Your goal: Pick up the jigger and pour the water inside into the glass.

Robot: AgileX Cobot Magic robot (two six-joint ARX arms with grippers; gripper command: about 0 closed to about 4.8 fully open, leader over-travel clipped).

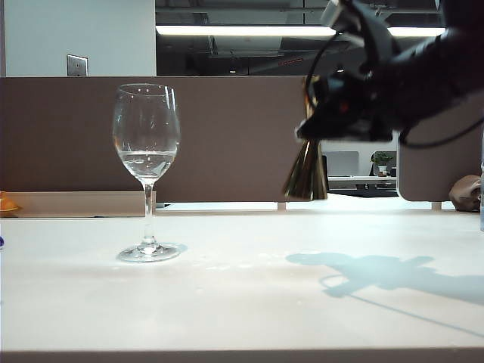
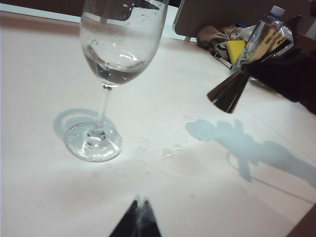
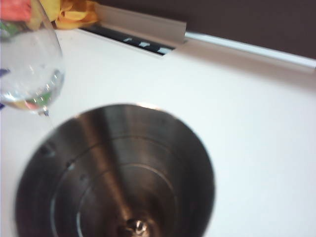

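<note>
The glass (image 1: 146,136) stands upright on the white table (image 1: 242,302), left of centre, with a shallow layer of water (image 1: 147,160) in its bowl. To its right the gold jigger (image 1: 306,178) hangs in the air, tilted, with my right gripper (image 1: 318,128) shut on its waist. The left wrist view shows the glass (image 2: 121,44), the jigger (image 2: 229,91) and the dark right gripper (image 2: 259,69) beyond it. In the right wrist view the jigger's open cup (image 3: 118,173) fills the lower left of the frame, holding only a drop, and the glass (image 3: 29,69) is beside it. My left gripper (image 2: 140,203) is shut, low over the table.
A brown partition (image 1: 227,136) runs along the table's back edge. Spilled drops (image 2: 168,153) lie on the table between the glass and the jigger. A water bottle (image 2: 269,19) and a yellow item (image 2: 234,49) sit at the back right.
</note>
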